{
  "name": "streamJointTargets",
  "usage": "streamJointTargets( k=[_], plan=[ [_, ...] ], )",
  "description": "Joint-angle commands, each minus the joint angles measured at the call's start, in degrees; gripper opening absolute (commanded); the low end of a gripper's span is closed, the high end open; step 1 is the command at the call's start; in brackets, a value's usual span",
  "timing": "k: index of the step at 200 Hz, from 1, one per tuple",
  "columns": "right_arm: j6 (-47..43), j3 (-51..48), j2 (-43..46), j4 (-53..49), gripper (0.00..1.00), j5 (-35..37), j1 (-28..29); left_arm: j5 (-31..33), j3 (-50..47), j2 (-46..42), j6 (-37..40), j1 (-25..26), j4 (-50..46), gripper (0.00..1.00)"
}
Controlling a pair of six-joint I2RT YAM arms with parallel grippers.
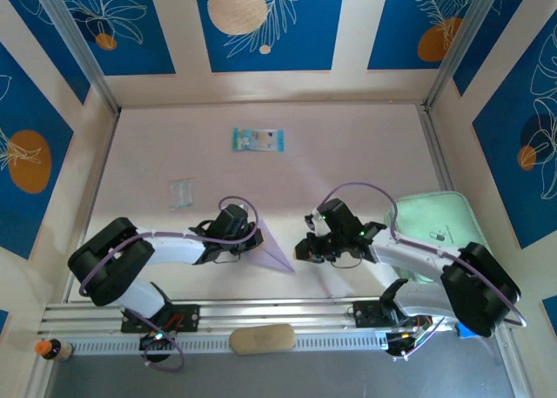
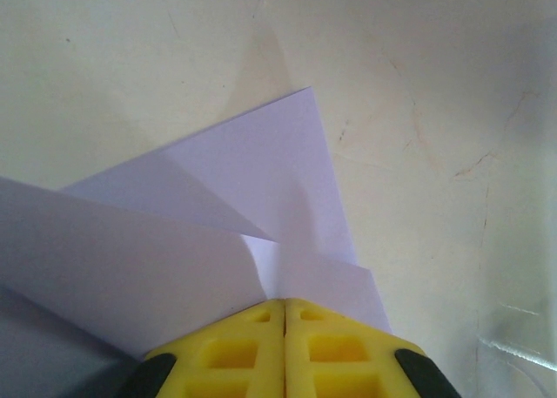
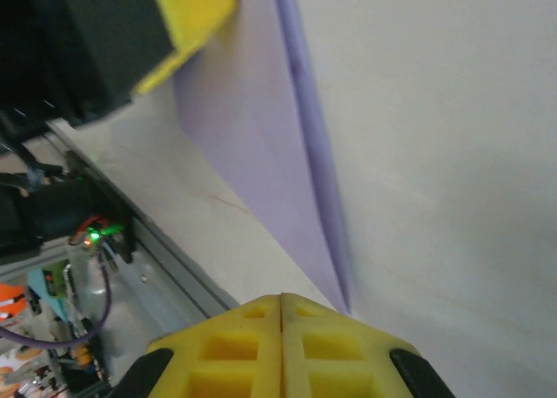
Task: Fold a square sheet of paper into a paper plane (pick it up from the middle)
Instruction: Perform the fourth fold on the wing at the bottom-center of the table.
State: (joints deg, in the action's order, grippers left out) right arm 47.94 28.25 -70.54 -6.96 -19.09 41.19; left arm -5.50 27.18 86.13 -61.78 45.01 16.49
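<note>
The pale lilac paper (image 1: 275,252) lies folded into a pointed wedge on the table between the two arms, its tip toward the near right. My left gripper (image 1: 255,241) is shut on the wide end. In the left wrist view the folded layers of the paper (image 2: 261,172) fan out from the closed yellow jaws of the left gripper (image 2: 285,304). My right gripper (image 1: 302,250) is shut just right of the tip. In the right wrist view the paper (image 3: 252,128) runs away from the right gripper (image 3: 281,299), its tip ending beside the fingertips, not between them.
A blue-green printed packet (image 1: 258,139) lies at the back centre. A mint-green tray (image 1: 435,224) sits on the right under the right arm. A small clear scrap (image 1: 181,193) lies left of centre. The metal rail (image 1: 287,315) with a tan oblong (image 1: 261,338) bounds the near edge.
</note>
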Motion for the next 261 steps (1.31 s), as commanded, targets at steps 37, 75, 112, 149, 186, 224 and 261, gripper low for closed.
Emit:
streamJointTargets(
  k=[37, 75, 112, 149, 186, 224, 261],
  plan=[
    [-2.0, 7.9, -15.9, 6.8, 0.06, -8.1, 1.4, 0.8, -1.6, 0.7, 1.1, -0.6, -1.2, 0.07],
    [-2.2, 7.6, -21.9, 9.2, 0.06, -9.5, 1.6, 0.6, -2.0, 0.7, 0.9, -0.6, -0.6, 0.07],
    [-1.4, 3.9, -22.3, 11.9, 0.05, -10.4, 2.2, 1.1, -2.2, 0.3, 0.8, -0.6, -0.9, 0.07],
    [-0.9, 0.6, -21.7, 12.4, 0.05, -9.8, 3.3, 1.6, -2.2, -0.3, 0.7, -0.6, -1.5, 0.07],
    [0.1, -2.3, -20.0, 12.8, 0.04, -8.5, 4.0, 1.8, -2.3, -0.6, 0.7, -0.6, -1.5, 0.07],
    [0.4, -3.4, -18.2, 10.9, 0.03, -6.2, 4.2, 0.0, -1.3, -2.7, 0.8, -0.6, -0.6, 0.12],
    [1.1, -2.3, -17.5, 9.0, 0.02, -3.4, 5.5, -1.7, 1.0, -6.4, 0.9, 0.5, -2.1, 0.15]
  ],
)
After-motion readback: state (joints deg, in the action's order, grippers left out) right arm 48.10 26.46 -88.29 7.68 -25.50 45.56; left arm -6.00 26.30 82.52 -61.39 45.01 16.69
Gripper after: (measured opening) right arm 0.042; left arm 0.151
